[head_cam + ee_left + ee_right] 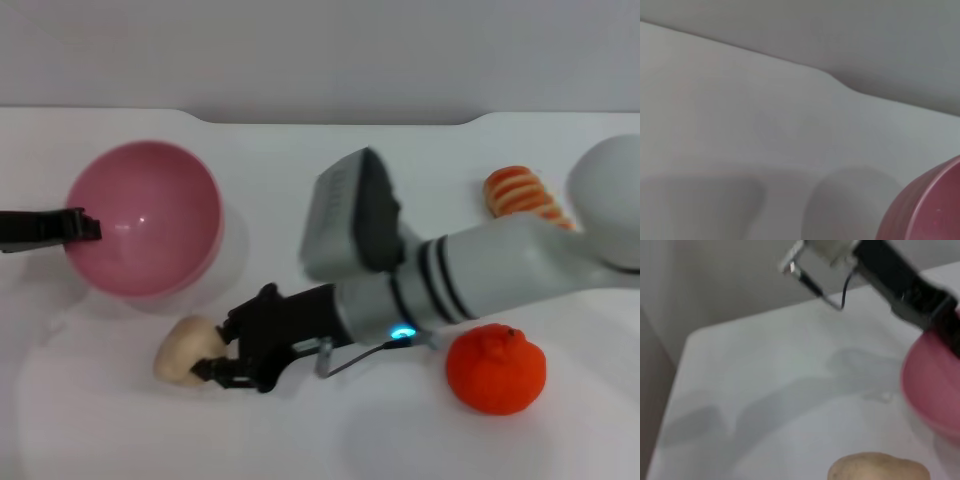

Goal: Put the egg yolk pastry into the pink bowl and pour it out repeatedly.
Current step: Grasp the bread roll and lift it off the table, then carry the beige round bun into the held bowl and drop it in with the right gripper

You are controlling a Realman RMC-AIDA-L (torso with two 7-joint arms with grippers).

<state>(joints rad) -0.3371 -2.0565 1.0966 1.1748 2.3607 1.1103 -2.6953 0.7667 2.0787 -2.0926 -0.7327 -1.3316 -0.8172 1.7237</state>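
My R gripper [212,352] is low over the white table [330,440], reaching across toward my left side, w/ the black fingers [228,375] spread around the near-right side of the egg yolk pastry [185,349]. One finger sits at the pastry's upper edge, the other at its lower edge; they look to be touching it, and the jaws are closed on the pastry, holding it lifted off the table surface. In my R wrist view the pastry [878,469] shows only as a tan rounded top at the frame edge.

The pink bowl [143,218] is beyond the pastry, near it but apart, tilted w/ its opening facing up and toward me, inside empty. R wrist view catches part of the bowl's wall [930,385].

My L gripper [88,227] is at the bowl's left rim, black fingertips pinched on the rim edge, arm coming in from the left frame edge. The other-arm hardware seen in R wrist view, black w/ a silver bracket, meets the bowl at its rim too. L wrist view only shows a slice of bowl wall [925,210] and bare table.

On my right: an orange tangerine-like fruit [495,368] near front, and a ridged orange-striped bread roll [520,193] farther back, partly behind my R arm.
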